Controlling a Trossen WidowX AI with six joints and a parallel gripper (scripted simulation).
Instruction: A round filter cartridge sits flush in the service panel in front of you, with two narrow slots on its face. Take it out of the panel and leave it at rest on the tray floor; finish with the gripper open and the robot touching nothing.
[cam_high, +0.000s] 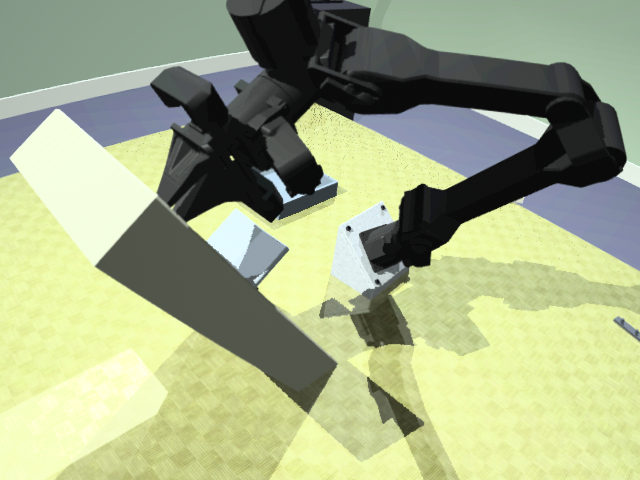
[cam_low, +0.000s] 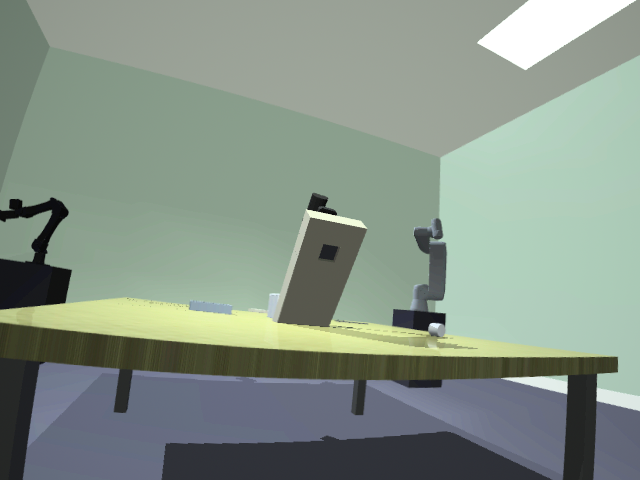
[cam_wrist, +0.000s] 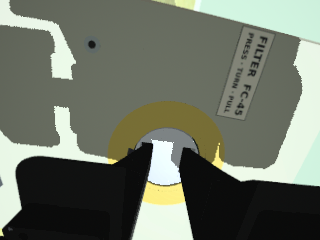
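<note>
The service panel (cam_high: 206, 289) (cam_low: 320, 273) (cam_wrist: 150, 65) is a tall slab that leans on the table. In the wrist view its face carries a yellow ring (cam_wrist: 165, 112) around the round pale filter cartridge (cam_wrist: 160, 136), and a label (cam_wrist: 246, 72) reading FILTER FC-45, PRESS TURN PULL. My gripper (cam_wrist: 166, 149) (cam_high: 224, 204) is pressed against the panel face and its two black fingers are open over the cartridge's face. The cartridge sits in its socket inside the ring. The blue-grey tray (cam_high: 315, 193) (cam_low: 209, 306) lies on the table behind the gripper, partly hidden by it.
A pale blue wedge block (cam_high: 248, 245) stands close by the panel's foot. My arm rises from a white angled mount (cam_high: 356, 253). A small grey part (cam_high: 628, 326) lies far right. The exterior view shows a grey arm (cam_low: 431, 268), a white cylinder (cam_low: 436, 328) and a black arm (cam_low: 46, 222).
</note>
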